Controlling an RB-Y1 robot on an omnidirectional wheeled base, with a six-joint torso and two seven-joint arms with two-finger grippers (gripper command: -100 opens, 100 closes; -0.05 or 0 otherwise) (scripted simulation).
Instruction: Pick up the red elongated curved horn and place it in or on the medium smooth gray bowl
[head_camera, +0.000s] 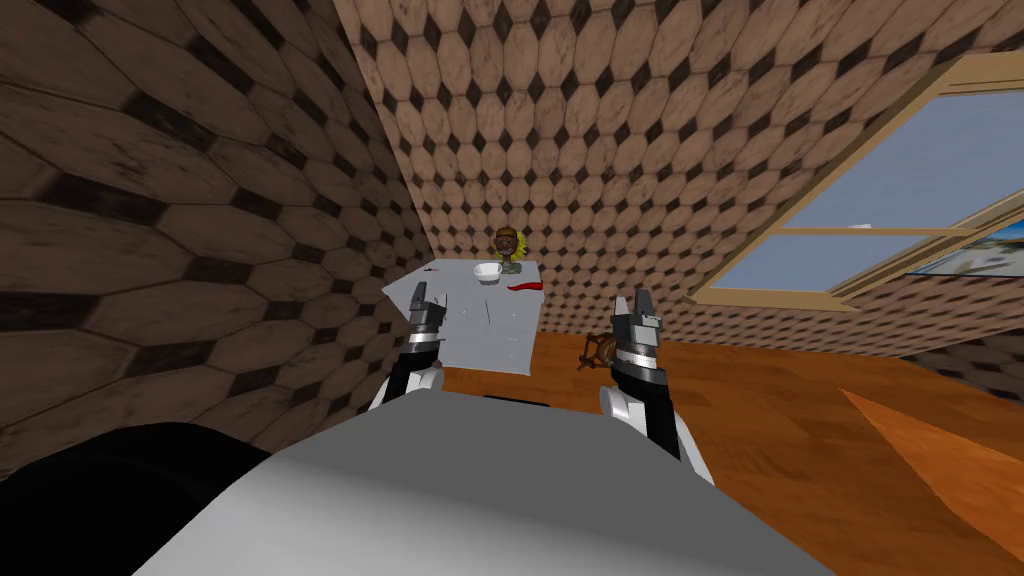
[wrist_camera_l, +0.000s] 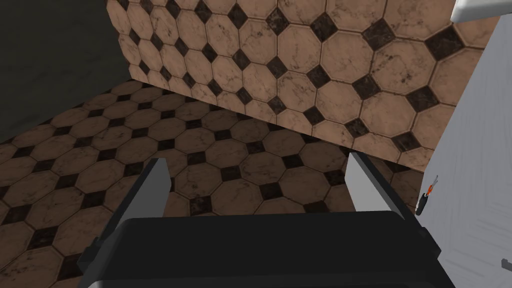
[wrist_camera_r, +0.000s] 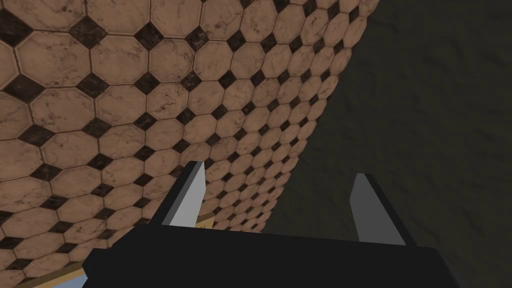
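Observation:
A red curved horn (head_camera: 524, 286) lies near the right edge of a light grey table (head_camera: 500, 335) ahead of me. A pale bowl (head_camera: 487, 271) stands just left of it, toward the table's far end. My left gripper (head_camera: 419, 296) hovers over the table's near left part, fingers open and empty; its wrist view (wrist_camera_l: 260, 186) looks past them at the tiled wall. My right gripper (head_camera: 636, 302) is raised to the right of the table, above the floor, also open and empty (wrist_camera_r: 280, 197).
A brown-headed figure with yellow (head_camera: 508, 246) stands at the table's far end behind the bowl. Small dark tools (wrist_camera_l: 426, 198) lie on the table. A brown wicker object (head_camera: 598, 350) sits on the orange floor right of the table. Tiled walls close in left and behind.

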